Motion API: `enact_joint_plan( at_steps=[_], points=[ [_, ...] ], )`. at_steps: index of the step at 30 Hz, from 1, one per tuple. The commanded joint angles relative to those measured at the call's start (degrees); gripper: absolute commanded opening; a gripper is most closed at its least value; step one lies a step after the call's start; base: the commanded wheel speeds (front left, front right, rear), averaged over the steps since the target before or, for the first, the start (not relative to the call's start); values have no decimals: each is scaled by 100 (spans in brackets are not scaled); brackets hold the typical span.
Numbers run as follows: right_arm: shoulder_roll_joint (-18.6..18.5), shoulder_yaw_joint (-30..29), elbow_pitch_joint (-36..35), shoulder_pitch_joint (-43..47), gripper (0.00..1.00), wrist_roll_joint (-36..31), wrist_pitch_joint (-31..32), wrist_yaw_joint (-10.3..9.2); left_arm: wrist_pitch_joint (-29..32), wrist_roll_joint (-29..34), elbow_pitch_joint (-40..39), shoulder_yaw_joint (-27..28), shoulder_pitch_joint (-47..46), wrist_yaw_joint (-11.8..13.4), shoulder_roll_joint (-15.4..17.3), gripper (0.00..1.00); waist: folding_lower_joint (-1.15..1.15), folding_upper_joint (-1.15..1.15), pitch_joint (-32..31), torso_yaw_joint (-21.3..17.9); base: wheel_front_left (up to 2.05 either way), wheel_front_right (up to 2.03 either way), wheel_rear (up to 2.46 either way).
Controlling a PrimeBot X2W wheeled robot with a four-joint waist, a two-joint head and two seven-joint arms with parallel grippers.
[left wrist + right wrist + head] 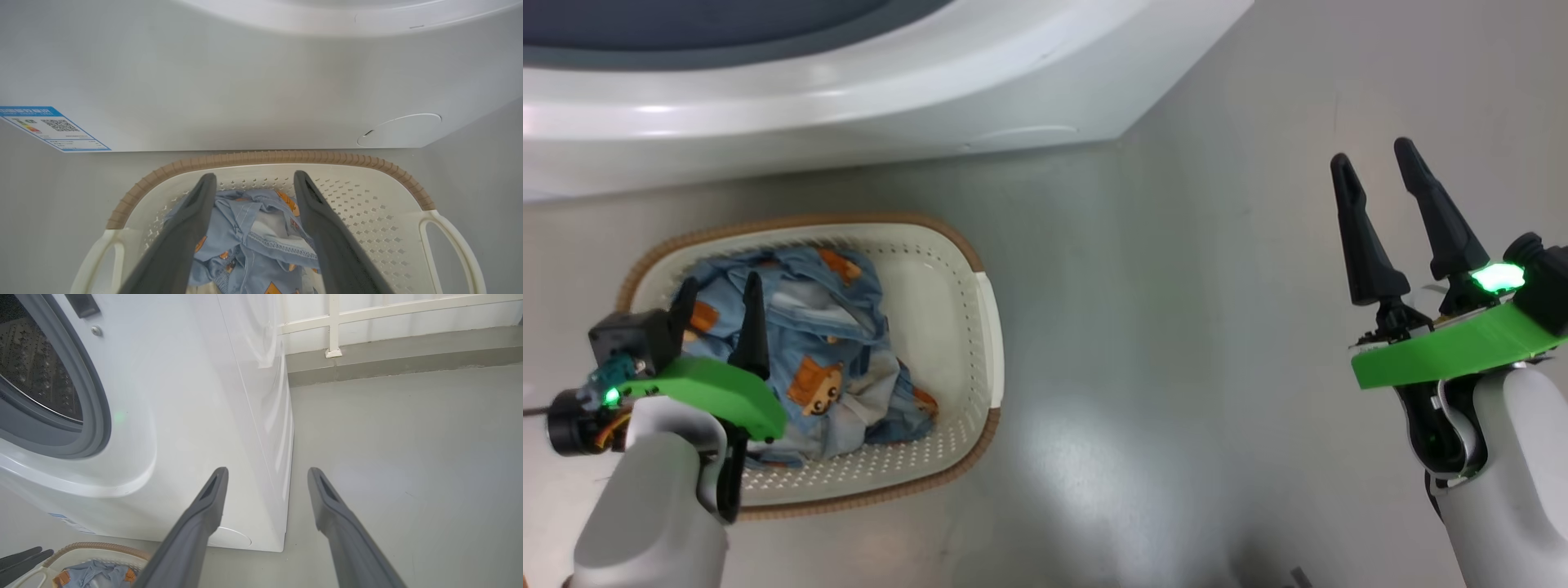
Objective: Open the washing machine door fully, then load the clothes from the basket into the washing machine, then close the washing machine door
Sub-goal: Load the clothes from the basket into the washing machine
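Catches the left gripper (721,284) hanging directly above the basket (947,327), with fingers spread wide and empty, aimed down at the heap inside. Looks lined up for a first grab. Finds the clothes (825,343), light blue and printed with orange bears, bunched toward the basket's left half, with none lifted yet. Puts the basket itself on the grey floor (1176,367), just in front of the washing machine (849,106), close enough for a short carry from basket to drum. Shows the right gripper (1374,155) well to the basket's right, likewise released and grasping nothing, parked over bare floor, probably to leave room for the working arm. Reveals, above and beyond the basket in the right wrist view, the steel drum (36,367) uncovered inside its grey gasket (96,416). Suggests the opening step is done, with loading not yet begun.
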Motion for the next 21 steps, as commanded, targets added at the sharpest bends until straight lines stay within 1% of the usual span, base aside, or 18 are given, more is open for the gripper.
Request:
enact_joint_plan(
  at_steps=[1, 8, 13, 17, 21],
  points=[
    [-22, 114, -141, 58, 100, -51, -27, 9, -52, 58, 76, 105, -59, -26, 200, 100, 0, 0, 242, -127, 0, 0, 0],
    [49, 190, -145, -135, 100, -26, -27, 9, -35, 33, 1223, 22, -708, -165, 249, 100, 0, 0, 578, -259, 0, 0, 0],
    [98, 222, -155, -227, 100, -4, -27, 9, -28, 170, 1798, -168, -1154, -212, 284, 100, 0, 0, 849, -334, 0, 0, 0],
    [171, 255, -182, -297, 100, -12, -27, 9, 61, 247, 2198, -264, -1464, -168, 337, 100, 0, 0, 1051, -412, 0, 0, 0],
    [226, 266, -175, -377, 100, 20, -27, 9, 267, 247, 2558, -281, -1654, -31, 402, 100, 0, 0, 1196, -523, 0, 0, 0]
  ],
)
